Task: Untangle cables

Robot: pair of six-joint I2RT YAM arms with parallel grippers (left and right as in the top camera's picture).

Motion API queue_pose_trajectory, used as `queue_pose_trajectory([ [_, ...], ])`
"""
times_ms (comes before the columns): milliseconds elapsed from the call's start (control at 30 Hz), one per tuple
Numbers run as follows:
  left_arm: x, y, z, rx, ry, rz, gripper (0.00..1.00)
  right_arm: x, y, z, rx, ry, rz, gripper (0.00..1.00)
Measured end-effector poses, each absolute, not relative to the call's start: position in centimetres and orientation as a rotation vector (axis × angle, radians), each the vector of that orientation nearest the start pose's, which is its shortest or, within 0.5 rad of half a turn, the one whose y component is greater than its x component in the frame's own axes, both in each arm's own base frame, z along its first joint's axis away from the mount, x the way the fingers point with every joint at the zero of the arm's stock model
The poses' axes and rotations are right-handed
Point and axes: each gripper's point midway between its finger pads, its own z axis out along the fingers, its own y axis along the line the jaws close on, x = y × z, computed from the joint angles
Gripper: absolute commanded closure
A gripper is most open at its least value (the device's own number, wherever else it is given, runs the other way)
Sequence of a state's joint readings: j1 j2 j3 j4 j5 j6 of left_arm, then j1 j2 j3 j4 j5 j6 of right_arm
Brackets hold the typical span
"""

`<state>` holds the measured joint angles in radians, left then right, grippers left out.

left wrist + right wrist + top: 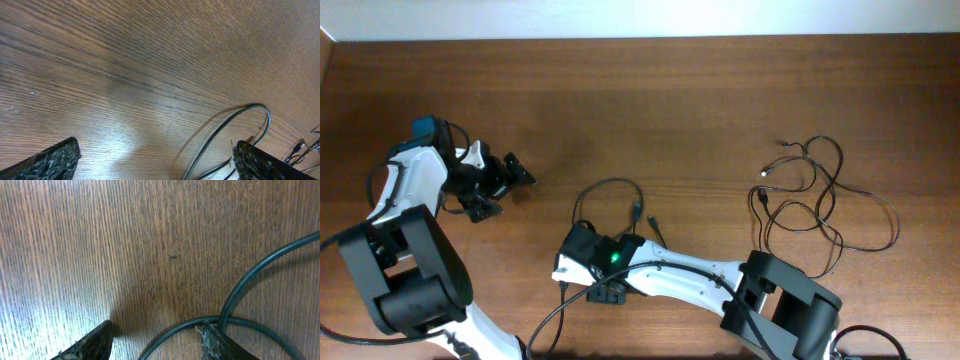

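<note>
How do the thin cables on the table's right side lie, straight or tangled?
Tangled: the cables form loose loops crossing one another, seen from overhead.

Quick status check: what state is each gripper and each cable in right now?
left gripper: jaws wide open, holding nothing, over the table.
right gripper: jaws apart, low over the cable loop, one strand running between the fingers, not clamped.
cable loop: lying loose on the table, crossing over itself beside one finger of the right gripper.
cable bunch: tangled, lying apart from both grippers.
</note>
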<state>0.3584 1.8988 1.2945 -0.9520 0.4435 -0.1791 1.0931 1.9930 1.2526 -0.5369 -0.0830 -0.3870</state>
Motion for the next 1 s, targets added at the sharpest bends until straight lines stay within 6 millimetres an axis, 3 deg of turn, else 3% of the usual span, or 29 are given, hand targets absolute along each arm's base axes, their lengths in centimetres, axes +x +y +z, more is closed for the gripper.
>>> queue_pose_trajectory([
  [133, 34.8, 5.2, 4.4, -0.795, 2.907, -0.674, 0.01, 18.2, 37.2, 0.6, -1.964, 2.19, 0.193, 0.46],
  [200, 34.8, 5.2, 4.4, -0.795, 2.907, -0.674, 0.01, 19.4, 38.9, 2.7, -1.918, 2.156, 0.192, 0.46],
  [267, 34.8, 5.2, 4.4, -0.795, 2.907, -0.674, 0.01, 20.0, 39.4, 3.4, -1.895, 2.143, 0.18, 0.44],
  [400, 34.8, 5.2, 4.4, -0.795, 2.907, -0.674, 0.01, 20.6, 38.5, 2.9, -1.884, 2.156, 0.104, 0.44],
  [533, 34.8, 5.2, 4.4, -0.797, 2.907, -0.675, 0.01, 20.7, 37.9, 0.0, -1.908, 2.213, 0.067, 0.45],
  [567, 34.8, 5.2, 4.4, -0.796, 2.908, -0.67, 0.01, 20.8, 37.9, 0.0, -1.905, 2.218, 0.072, 0.53],
  [600, 34.8, 5.2, 4.4, -0.796, 2.908, -0.67, 0.01, 20.7, 37.9, 0.0, -1.908, 2.222, 0.077, 0.74],
  [633, 34.8, 5.2, 4.4, -0.796, 2.908, -0.669, 0.01, 20.5, 37.9, 0.0, -1.913, 2.229, 0.089, 0.87],
  [667, 34.8, 5.2, 4.4, -0.796, 2.909, -0.669, 0.01, 20.2, 37.8, -0.1, -1.92, 2.238, 0.102, 0.92],
  [900, 34.8, 5.2, 4.4, -0.796, 2.909, -0.669, 0.01, 20.0, 37.7, -0.1, -1.928, 2.243, 0.103, 0.96],
  [1000, 34.8, 5.2, 4.4, -0.796, 2.909, -0.668, 0.01, 20.5, 37.6, 0.1, -1.884, 2.328, 0.096, 0.96],
])
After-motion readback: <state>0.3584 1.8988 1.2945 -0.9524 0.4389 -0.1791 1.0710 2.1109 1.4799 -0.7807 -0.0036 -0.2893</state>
